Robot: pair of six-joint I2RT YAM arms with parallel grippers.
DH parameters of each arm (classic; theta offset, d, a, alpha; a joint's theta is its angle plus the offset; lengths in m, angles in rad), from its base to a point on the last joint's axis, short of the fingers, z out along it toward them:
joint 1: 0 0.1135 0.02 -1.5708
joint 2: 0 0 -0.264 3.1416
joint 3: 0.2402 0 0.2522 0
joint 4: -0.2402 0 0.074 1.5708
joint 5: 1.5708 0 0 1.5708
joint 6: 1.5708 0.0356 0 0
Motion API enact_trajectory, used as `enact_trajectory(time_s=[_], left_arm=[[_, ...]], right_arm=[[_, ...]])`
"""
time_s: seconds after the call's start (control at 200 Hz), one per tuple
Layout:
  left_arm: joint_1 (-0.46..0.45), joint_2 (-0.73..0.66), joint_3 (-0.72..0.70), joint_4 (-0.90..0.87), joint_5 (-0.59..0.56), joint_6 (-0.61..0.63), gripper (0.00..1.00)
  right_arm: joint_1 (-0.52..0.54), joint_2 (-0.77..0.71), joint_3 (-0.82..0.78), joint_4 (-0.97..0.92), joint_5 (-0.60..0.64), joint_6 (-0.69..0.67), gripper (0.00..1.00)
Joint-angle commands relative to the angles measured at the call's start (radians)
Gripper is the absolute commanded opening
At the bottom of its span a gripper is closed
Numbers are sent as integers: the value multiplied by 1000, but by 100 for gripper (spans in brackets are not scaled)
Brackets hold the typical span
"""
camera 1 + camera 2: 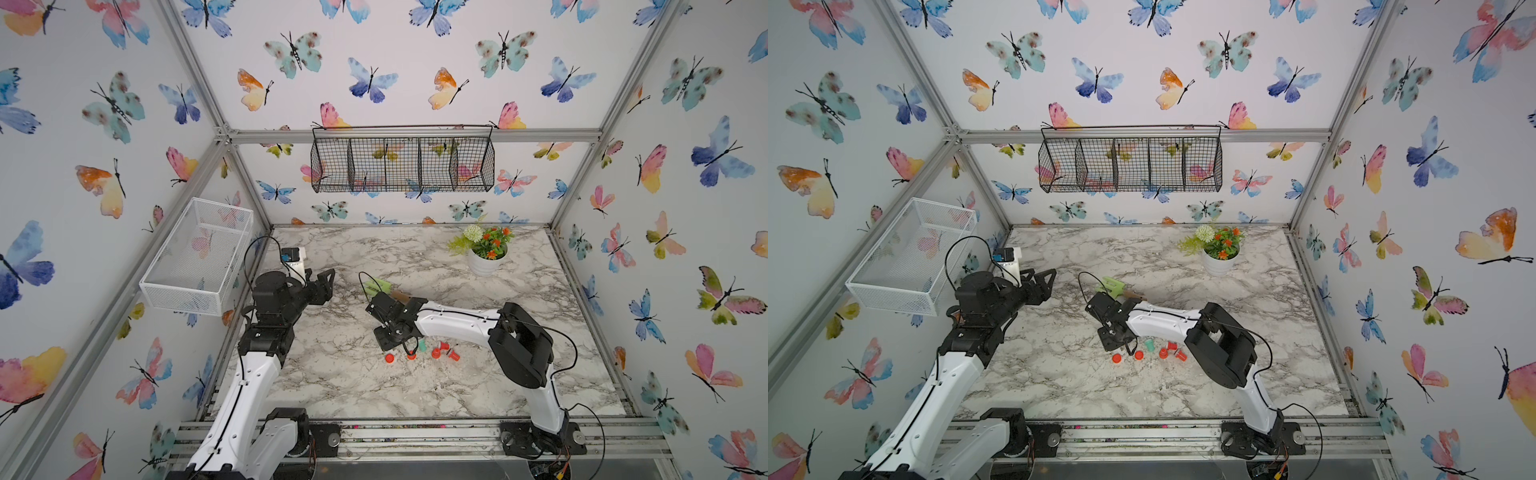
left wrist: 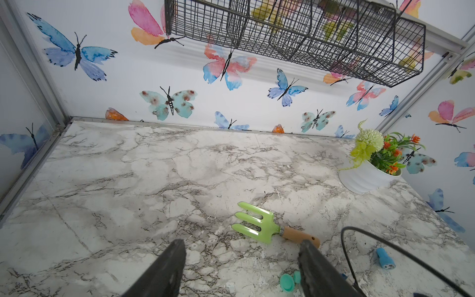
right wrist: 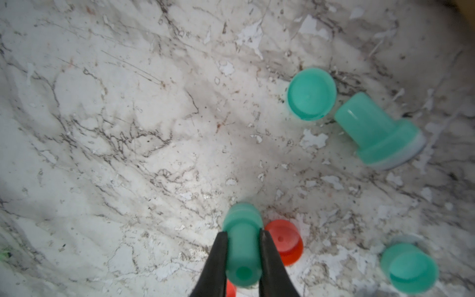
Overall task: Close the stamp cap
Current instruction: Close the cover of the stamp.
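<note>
I've got a teal stamp, stubby handle, flared base, pinched by its handle in my right gripper, clamped tight; 1 red piece just beside.

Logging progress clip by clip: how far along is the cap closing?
Done: right gripper shut on a teal stamp by its handle. In hand: that stamp, base down; capped or not, unclear. Remaining: a loose teal cap lies beside another stamp lying uncapped. Left gripper open.
</note>
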Motion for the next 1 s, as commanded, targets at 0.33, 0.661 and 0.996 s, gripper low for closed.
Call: enact_trajectory(time_s=[0.33, 0.661, 0.996], left_arm=[[6, -9, -15, 1, 14, 0, 72], [6, -10, -15, 2, 17, 1, 72], [6, -8, -15, 1, 20, 0, 72]], right_arm=[[45, 87, 22, -106, 105, -30, 7], [58, 120, 22, -175, 188, -56, 6], [73, 222, 31, -256, 192, -93, 4]])
